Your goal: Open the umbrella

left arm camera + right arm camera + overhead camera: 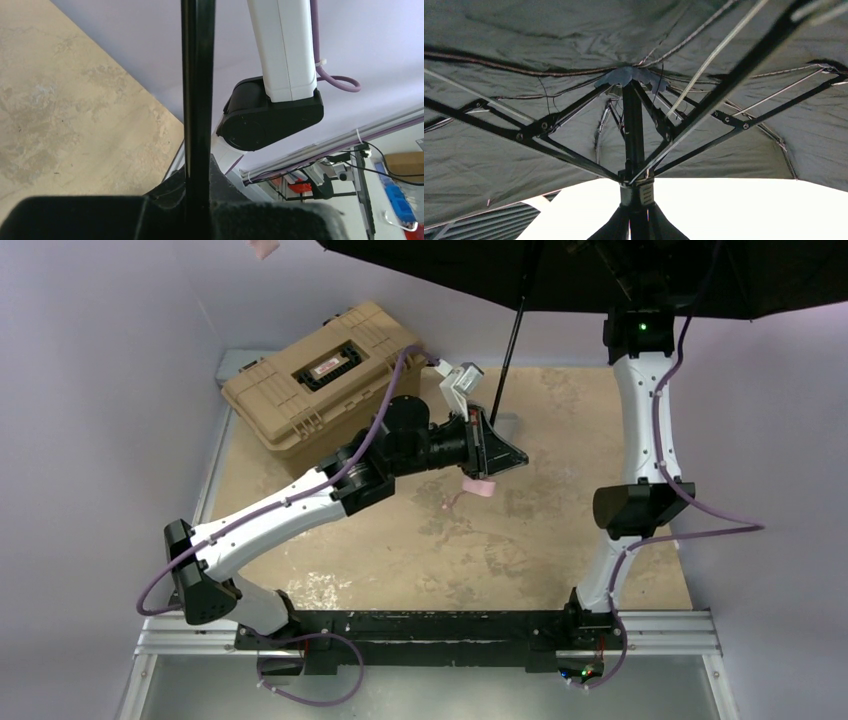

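The umbrella is open. Its black-lined canopy (600, 275) spreads across the top of the overhead view, and in the right wrist view the ribs fan out from the hub under the canopy (524, 55). The thin black shaft (512, 350) slants down to my left gripper (497, 448), which is shut on it just above the small pink handle (480, 488). In the left wrist view the shaft (198, 90) runs up from between the fingers (270, 220). My right gripper (639, 227), raised under the canopy (632, 285), is shut on the shaft just below the runner (638, 189).
The tan hard-shell toolbox (320, 370) sits closed at the table's back left, just behind the left arm. The right arm (645, 430) stands upright at the right side and also shows in the left wrist view (280, 55). Lilac walls enclose the table.
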You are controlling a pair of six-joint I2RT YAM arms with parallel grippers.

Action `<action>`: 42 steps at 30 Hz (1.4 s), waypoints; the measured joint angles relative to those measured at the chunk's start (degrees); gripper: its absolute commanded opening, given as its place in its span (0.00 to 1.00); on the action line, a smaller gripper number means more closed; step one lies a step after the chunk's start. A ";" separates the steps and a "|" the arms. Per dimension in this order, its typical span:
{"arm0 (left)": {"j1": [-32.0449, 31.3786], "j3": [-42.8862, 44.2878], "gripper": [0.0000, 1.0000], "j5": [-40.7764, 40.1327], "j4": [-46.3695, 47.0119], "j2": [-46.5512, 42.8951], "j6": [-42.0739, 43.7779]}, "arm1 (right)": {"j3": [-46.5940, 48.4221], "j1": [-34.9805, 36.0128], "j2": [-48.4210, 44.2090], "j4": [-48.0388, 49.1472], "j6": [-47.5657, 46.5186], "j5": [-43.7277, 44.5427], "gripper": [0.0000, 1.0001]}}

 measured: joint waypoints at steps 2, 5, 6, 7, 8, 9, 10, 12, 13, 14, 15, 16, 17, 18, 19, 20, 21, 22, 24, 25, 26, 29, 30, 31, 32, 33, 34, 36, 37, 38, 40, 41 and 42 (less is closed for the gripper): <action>-0.04 1.51 0.00 -0.02 -0.46 0.92 0.44 | -1.25 0.00 -0.55 1.38 0.20 1.09 0.00; -0.22 7.10 0.00 -0.17 -6.56 3.02 1.14 | -9.92 0.00 -4.90 4.44 0.17 5.27 0.00; -0.35 8.79 0.00 -0.20 -8.48 3.76 1.14 | -12.98 -0.02 -6.58 4.90 0.07 6.86 0.00; -0.48 11.58 0.00 0.15 -11.39 5.03 1.11 | -17.97 -0.02 -9.09 6.38 -0.09 9.31 0.00; -0.57 13.60 0.00 0.68 -13.70 6.10 1.05 | -22.12 -0.07 -11.28 7.15 -0.28 11.54 0.00; -0.61 15.61 0.00 1.40 -15.87 7.28 1.03 | -26.14 -0.07 -13.35 7.89 -0.57 13.77 0.00; -0.70 17.46 0.00 2.16 -18.03 8.55 1.01 | -29.64 0.11 -15.15 8.44 -0.87 15.78 0.00; -0.90 20.98 0.00 3.50 -21.44 11.50 1.11 | -34.45 0.39 -17.46 9.49 -1.38 18.95 0.00; -1.05 22.73 0.00 4.22 -22.88 13.20 1.20 | -36.00 0.52 -18.05 9.92 -1.60 20.15 0.00; -1.22 23.87 0.00 4.74 -23.65 14.75 1.38 | -36.87 0.70 -18.18 10.19 -1.79 20.81 0.00; -1.31 24.44 0.00 5.09 -23.98 15.96 1.53 | -37.40 0.90 -18.18 10.36 -2.01 21.16 0.00; -1.31 24.55 0.00 5.38 -24.11 16.63 1.66 | -37.64 1.03 -18.14 10.32 -2.25 21.18 0.00; -1.31 24.55 0.00 5.66 -24.33 17.25 1.99 | -37.70 1.22 -18.01 10.19 -2.56 21.18 0.00; -1.31 24.55 0.00 5.66 -24.37 17.57 2.27 | -37.70 1.33 -17.92 10.03 -2.86 21.22 0.01; -1.31 24.55 0.00 5.70 -24.37 17.62 2.40 | -37.70 1.33 -17.92 9.86 -3.02 21.38 0.01; -1.31 24.55 0.00 5.81 -24.41 17.55 2.43 | -37.70 1.33 -17.92 9.88 -3.08 21.57 0.00; -1.31 24.55 0.00 5.90 -24.37 17.42 2.43 | -37.70 1.33 -17.92 9.97 -3.08 21.79 0.00; -1.31 24.44 0.00 5.99 -24.28 17.25 2.43 | -37.53 1.40 -17.92 10.03 -3.02 21.88 0.00; -1.29 23.71 0.00 5.95 -23.74 16.79 2.45 | -35.78 1.57 -16.92 10.19 -2.75 21.62 0.00; -1.27 23.06 0.00 5.84 -22.95 16.44 2.47 | -34.47 1.66 -16.15 10.34 -2.64 21.14 0.00; -1.18 22.14 0.00 5.40 -21.88 15.93 2.51 | -32.44 1.88 -14.95 10.29 -2.64 20.33 0.00; -1.05 20.17 0.00 4.02 -19.32 14.62 2.62 | -26.47 2.75 -11.52 10.36 -2.67 17.92 0.00; -1.01 19.34 0.00 3.63 -18.71 14.01 2.62 | -25.59 2.95 -10.97 10.36 -2.71 17.46 0.00; -0.98 18.58 0.00 3.30 -18.29 13.42 2.64 | -24.98 3.13 -10.67 10.47 -2.75 16.92 0.00; -0.98 17.99 0.05 3.10 -18.14 12.94 2.67 | -24.85 3.21 -10.56 10.78 -2.73 16.35 0.00; -0.98 17.59 0.14 2.95 -18.10 12.63 2.71 | -24.85 3.26 -10.54 11.15 -2.69 15.82 0.00; -0.98 17.42 0.21 2.86 -18.12 12.48 2.84 | -24.98 3.26 -10.54 11.67 -2.62 15.47 0.00; -0.98 17.31 0.38 2.40 -18.71 12.39 2.71 | -26.25 3.21 -10.84 13.92 -2.34 15.26 0.00; -0.98 17.31 0.45 2.08 -19.47 12.39 2.51 | -27.39 3.13 -11.19 15.10 -2.05 15.15 0.00; -0.98 17.31 0.53 1.81 -20.41 12.39 2.34 | -28.74 3.06 -11.72 16.28 -1.73 15.06 0.00; -0.98 17.31 0.64 1.22 -22.36 12.44 2.08 | -31.30 2.84 -12.59 18.18 -1.20 14.64 0.00; -0.98 17.31 0.68 1.01 -23.37 12.48 1.84 | -32.13 2.73 -12.87 18.88 -1.07 14.43 0.00; -0.98 17.31 0.73 0.90 -24.30 12.52 1.51 | -33.14 2.62 -13.22 19.80 -0.96 14.12 0.00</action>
